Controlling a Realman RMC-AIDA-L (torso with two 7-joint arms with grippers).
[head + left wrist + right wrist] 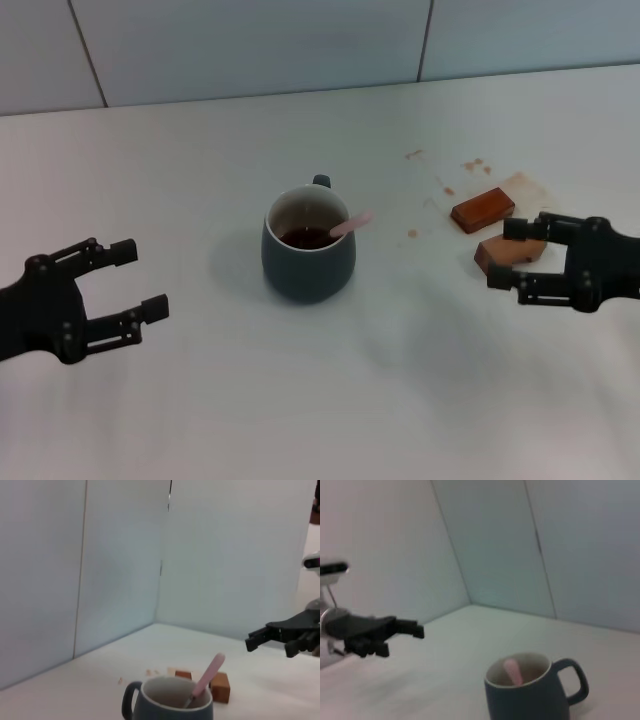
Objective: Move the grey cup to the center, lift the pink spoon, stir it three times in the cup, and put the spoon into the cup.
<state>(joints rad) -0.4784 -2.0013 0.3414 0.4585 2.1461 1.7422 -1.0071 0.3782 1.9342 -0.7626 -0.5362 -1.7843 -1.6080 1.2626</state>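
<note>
The grey cup [308, 247] stands upright at the middle of the table, handle pointing away from me, brown liquid inside. The pink spoon [350, 224] stands in the cup, its pink handle leaning over the rim toward the right. The cup [172, 702] and spoon [207, 677] also show in the left wrist view, and the cup [532, 690] and spoon [512, 671] in the right wrist view. My left gripper [128, 282] is open and empty, well left of the cup. My right gripper [508, 256] is open and empty, well right of the cup.
Two brown wooden blocks [482, 209] [505, 252] lie right of the cup, the nearer one beside my right gripper's fingers. Brown stains [445, 185] mark the table there. A white panelled wall [300, 50] closes the far edge.
</note>
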